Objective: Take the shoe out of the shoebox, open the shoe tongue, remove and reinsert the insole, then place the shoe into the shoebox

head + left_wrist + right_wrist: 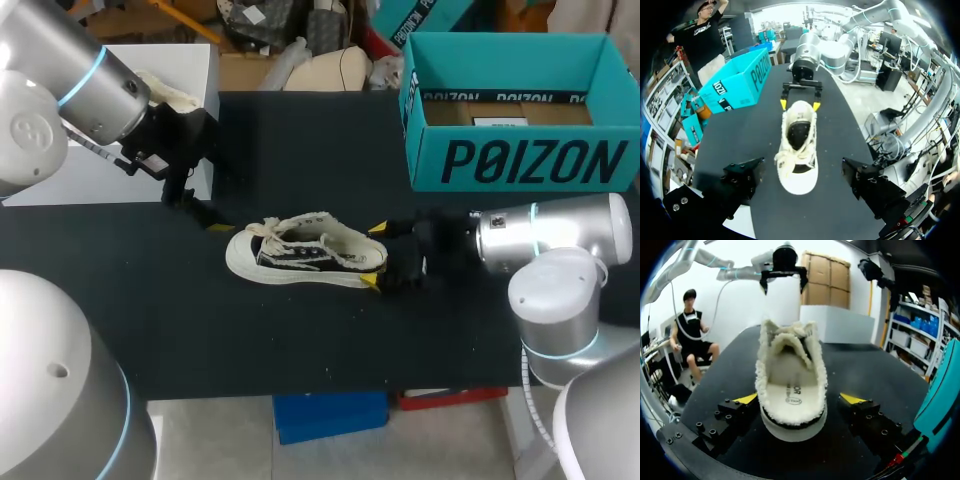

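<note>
Shoe out of shoebox, upright on table. Right gripper straddles heel, fingers wide, not gripping. Left gripper wide at toe. Insole seated. Judged pending: tongue, insole, reboxing.

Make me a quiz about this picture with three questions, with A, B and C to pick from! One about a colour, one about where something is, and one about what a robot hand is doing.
1. What colour is the shoebox?
A red
B teal
C yellow

2. Where is the shoe?
A in the shoebox
B on the black table
C on the floor

3. The left gripper is:
A open
B shut on the shoe
C shut on the shoebox

Answers:
1 B: its walls are teal.
2 B: it sits on its sole on the table, outside the box.
3 A: it is spread wide, above the table near the shoe's toe.
</note>
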`<state>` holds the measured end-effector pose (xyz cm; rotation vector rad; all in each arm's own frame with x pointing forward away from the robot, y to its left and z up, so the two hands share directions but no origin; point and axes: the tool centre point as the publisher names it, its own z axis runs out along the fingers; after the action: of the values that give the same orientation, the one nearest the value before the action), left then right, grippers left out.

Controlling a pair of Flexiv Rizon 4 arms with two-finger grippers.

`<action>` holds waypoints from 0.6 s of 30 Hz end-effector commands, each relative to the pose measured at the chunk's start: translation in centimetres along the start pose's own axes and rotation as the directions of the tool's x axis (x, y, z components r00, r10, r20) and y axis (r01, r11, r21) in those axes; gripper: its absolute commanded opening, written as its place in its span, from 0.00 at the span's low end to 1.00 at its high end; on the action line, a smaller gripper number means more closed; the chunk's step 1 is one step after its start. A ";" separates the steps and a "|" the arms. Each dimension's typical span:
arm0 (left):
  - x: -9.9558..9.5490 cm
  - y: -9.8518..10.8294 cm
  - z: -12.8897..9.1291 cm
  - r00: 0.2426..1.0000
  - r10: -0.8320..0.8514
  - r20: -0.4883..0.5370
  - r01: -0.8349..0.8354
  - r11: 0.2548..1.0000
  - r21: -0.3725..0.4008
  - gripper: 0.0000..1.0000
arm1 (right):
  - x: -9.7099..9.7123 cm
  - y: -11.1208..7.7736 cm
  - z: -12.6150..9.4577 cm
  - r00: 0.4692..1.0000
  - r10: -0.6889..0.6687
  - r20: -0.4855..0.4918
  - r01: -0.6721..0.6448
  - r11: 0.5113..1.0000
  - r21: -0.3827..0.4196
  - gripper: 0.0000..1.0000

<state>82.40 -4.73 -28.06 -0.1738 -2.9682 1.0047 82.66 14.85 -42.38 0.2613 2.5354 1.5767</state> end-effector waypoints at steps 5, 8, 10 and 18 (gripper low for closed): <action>0.0 0.1 0.2 1.000 0.001 0.003 -0.001 1.000 0.000 1.00 | 0.4 -0.6 1.2 1.000 0.010 0.003 -0.010 1.000 -0.007 1.00; 0.0 0.1 0.2 1.000 0.001 0.003 -0.001 1.000 0.000 1.00 | 0.4 -0.6 1.5 1.000 0.007 0.001 -0.007 1.000 -0.009 1.00; 0.0 0.1 0.2 1.000 0.001 0.003 -0.001 1.000 0.000 1.00 | 0.3 -0.6 1.6 1.000 0.001 -0.003 -0.001 1.000 -0.009 1.00; 0.0 0.1 0.2 1.000 0.001 0.003 -0.001 1.000 0.000 1.00 | 0.2 -0.7 1.8 1.000 0.003 -0.007 -0.002 1.000 0.009 0.00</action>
<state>82.40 -4.73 -28.06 -0.1738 -2.9682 1.0047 82.62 15.80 -43.69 0.2561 2.5434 1.5777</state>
